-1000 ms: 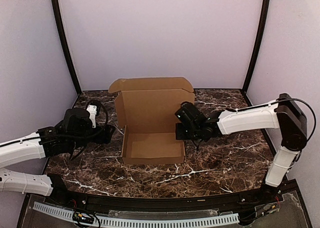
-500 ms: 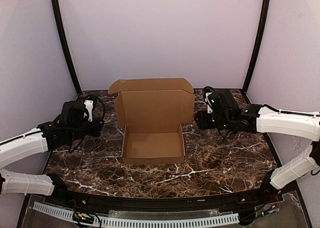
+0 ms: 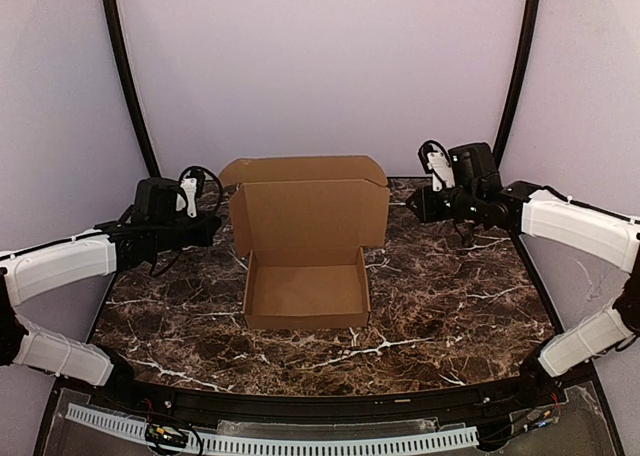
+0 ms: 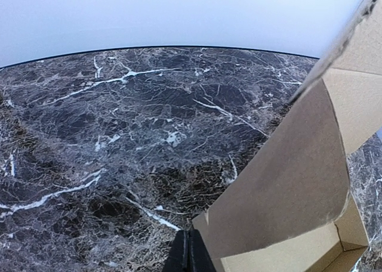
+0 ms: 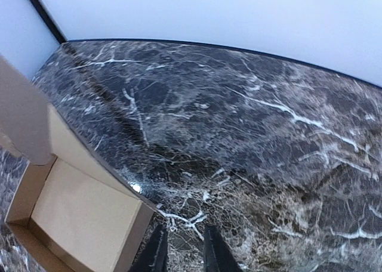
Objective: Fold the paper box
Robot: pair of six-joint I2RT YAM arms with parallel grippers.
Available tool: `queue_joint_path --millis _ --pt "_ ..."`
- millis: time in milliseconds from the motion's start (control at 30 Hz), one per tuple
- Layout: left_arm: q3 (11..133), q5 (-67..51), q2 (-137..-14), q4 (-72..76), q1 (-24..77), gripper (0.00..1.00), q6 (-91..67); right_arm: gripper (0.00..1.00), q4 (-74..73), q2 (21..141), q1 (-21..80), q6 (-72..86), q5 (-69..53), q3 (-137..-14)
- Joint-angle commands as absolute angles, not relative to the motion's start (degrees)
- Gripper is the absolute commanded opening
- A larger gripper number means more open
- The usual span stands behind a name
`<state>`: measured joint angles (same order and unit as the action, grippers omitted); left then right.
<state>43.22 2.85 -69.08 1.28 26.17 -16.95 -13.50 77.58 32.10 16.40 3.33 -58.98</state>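
Left end effector [image 3: 212, 227], right end effector [image 3: 411, 204] black; links [image 3: 60, 264] white.

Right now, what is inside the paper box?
Only bare cardboard shows inside the paper box: floor and inner walls, no object. Its near wall hides a thin strip of floor from the top camera.

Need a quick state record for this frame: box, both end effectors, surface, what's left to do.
object: paper box, plain brown cardboard
box_state: tray formed with walls up, nothing seen inside
lid: lid standing upright at the far side, not closed
left end effector: fingers together, holding nothing, close beside the lid's left flap; contact unclear
right end effector: open, holding nothing, right of the lid, apart from the box
surface: dark marble table
remaining: close the lid over the tray
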Motion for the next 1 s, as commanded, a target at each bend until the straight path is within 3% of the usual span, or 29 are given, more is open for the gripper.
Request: queue_joint_path --millis 0,67,267,467,967 --pt "45.6 -3.0 -69.7 3.2 25.4 0.01 -17.9 0.28 -11.5 79.1 29.6 8.5 -8.1 -63.3" --pt "46.2 -4.0 -69.5 1.8 25.4 0.01 -18.2 0.33 -13.2 79.5 28.8 4.9 -11.3 -64.5" --pt "48.6 -6.9 -66.2 -7.4 25.3 0.18 -17.8 0.37 -21.8 77.6 28.2 -6.5 -14.6 -67.0" --pt "50.9 -11.6 -62.7 -12.9 25.3 0.41 -15.9 0.43 -24.0 78.8 27.9 -13.5 -21.3 -69.9" --pt "53.8 -16.6 -62.6 -15.8 25.3 0.53 -15.6 0.44 -25.6 92.6 25.4 -16.4 -29.7 -81.5"
